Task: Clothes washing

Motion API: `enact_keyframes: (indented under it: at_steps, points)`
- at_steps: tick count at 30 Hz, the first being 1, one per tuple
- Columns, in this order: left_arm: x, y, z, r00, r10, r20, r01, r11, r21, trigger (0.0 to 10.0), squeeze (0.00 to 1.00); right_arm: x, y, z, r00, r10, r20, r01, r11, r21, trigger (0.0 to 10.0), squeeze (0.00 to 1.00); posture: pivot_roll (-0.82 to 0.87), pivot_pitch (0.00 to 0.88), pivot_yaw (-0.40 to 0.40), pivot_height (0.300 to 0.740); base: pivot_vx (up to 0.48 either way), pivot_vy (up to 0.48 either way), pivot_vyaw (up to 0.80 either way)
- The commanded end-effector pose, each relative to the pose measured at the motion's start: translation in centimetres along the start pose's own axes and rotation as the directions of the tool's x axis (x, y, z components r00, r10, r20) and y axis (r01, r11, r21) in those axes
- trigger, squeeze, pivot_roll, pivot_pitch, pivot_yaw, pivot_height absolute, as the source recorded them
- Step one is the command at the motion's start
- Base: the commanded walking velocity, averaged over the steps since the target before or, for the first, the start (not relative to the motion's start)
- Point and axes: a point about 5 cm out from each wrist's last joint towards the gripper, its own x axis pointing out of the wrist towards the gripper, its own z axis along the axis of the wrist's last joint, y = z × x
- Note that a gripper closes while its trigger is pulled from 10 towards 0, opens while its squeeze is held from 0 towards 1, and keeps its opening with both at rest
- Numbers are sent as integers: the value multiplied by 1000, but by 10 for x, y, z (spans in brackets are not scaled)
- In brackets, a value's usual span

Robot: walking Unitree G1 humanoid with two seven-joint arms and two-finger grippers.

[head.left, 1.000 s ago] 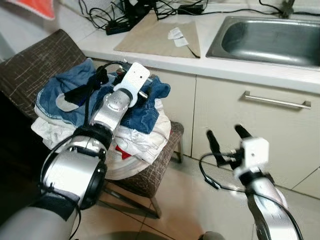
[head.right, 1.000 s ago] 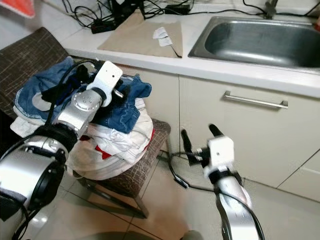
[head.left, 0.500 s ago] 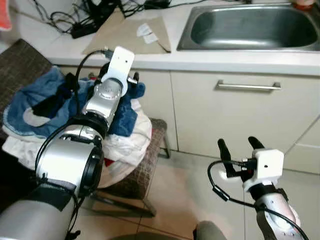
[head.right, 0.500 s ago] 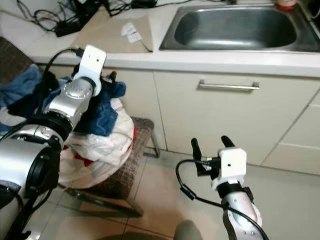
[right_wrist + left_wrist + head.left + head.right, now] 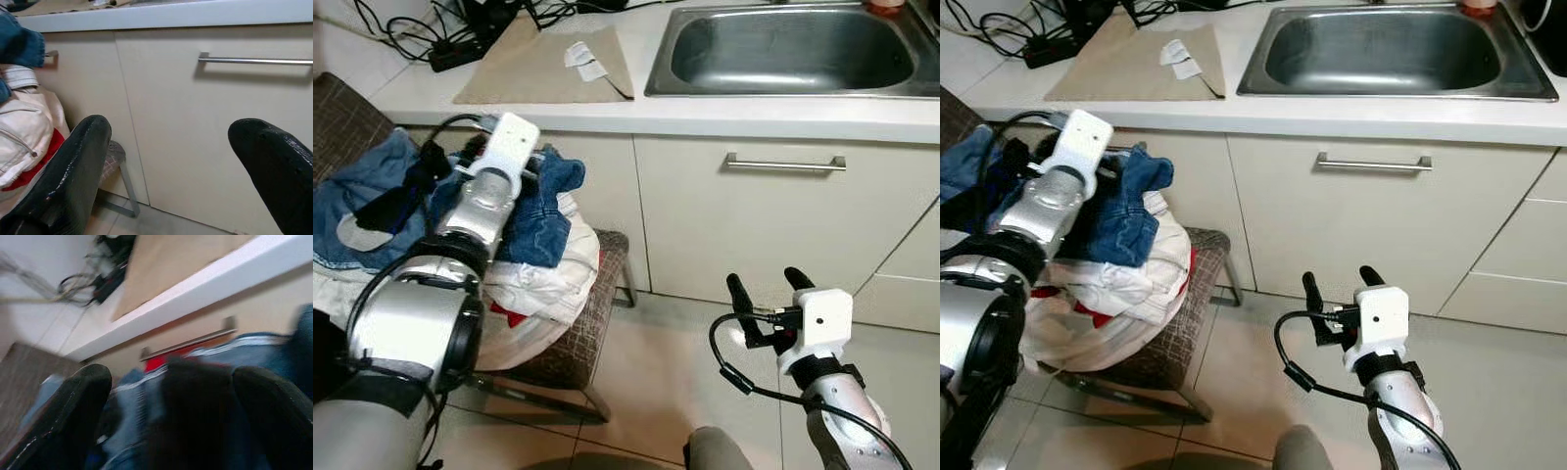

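Observation:
A heap of clothes lies on a brown woven chair (image 5: 595, 315): blue jeans (image 5: 540, 213) on top, a white garment (image 5: 546, 284) under them and a bit of red cloth (image 5: 510, 316) below. My left gripper (image 5: 546, 164) reaches into the top of the jeans. In the left wrist view its fingers (image 5: 73, 416) stand apart, with denim (image 5: 215, 357) and dark cloth between them, so it is open. My right gripper (image 5: 764, 282) is open and holds nothing. It hangs low over the tiled floor in front of the cabinet, well to the right of the chair.
A white counter runs along the back with a steel sink (image 5: 793, 49), a brown sheet (image 5: 543, 69) with paper slips, and black cables (image 5: 460, 29). Below it are cream cabinet fronts with a metal handle (image 5: 785, 162). Tiled floor (image 5: 656, 372) lies between chair and cabinet.
The whole view has swung to the right along the counter, so the camera has moved. My left gripper stays at the jeans and my right gripper stays open and low.

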Motion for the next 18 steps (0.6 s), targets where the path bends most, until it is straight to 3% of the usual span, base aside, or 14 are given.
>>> enact_keyframes:
  at_steps: [1, 5, 9, 10, 13, 14, 17, 18]
  points:
    - [-2, 8, -18, 998, 24, -66, -25, 1000, -5, 10000, 0, 3, 4, -1, 1000, 26, -7, -26, 1000, 19, 10000, 0, -489, 42, 168, 740, 0, 0, 0]
    - [-5, 3, -38, 990, -12, -141, 17, 999, 37, 10000, 0, 5, 3, -2, 999, 40, -17, -39, 999, 17, 10000, 0, -481, 40, 158, 740, 0, 0, 0]
    - [-10, -16, -52, 977, -86, -196, 95, 995, 38, 10000, 0, 5, 4, -2, 997, 68, -30, -67, 998, 9, 10000, 0, -483, 49, 138, 740, 0, 0, 0]
    - [-11, -26, -53, 971, -124, -206, 127, 992, 2, 10000, 0, 3, 4, -2, 997, 72, -35, -72, 997, 6, 10000, 0, -488, 59, 129, 740, 0, 0, 0]
    - [-12, -36, -52, 965, -161, -205, 146, 986, -85, 10000, 0, 0, 3, -3, 997, 71, -42, -71, 997, 5, 10000, 0, -492, 66, 126, 740, 0, 0, 0]
    - [-13, -40, -51, 962, -183, -202, 153, 976, -156, 10000, 0, -1, 2, -4, 996, 70, -48, -70, 998, 3, 10000, 0, -498, 71, 127, 740, 0, 0, 0]
    - [-13, -43, -51, 958, -200, -205, 161, 968, -191, 10000, 0, -2, 2, -4, 996, 67, -52, -67, 998, 2, 10000, 0, -504, 78, 126, 740, 0, 0, 0]
    - [-14, -45, -54, 956, -200, -215, 165, 971, -170, 10000, 0, -2, 2, -4, 996, 67, -54, -67, 998, 2, 10000, 0, -504, 78, 126, 740, 0, 0, 0]
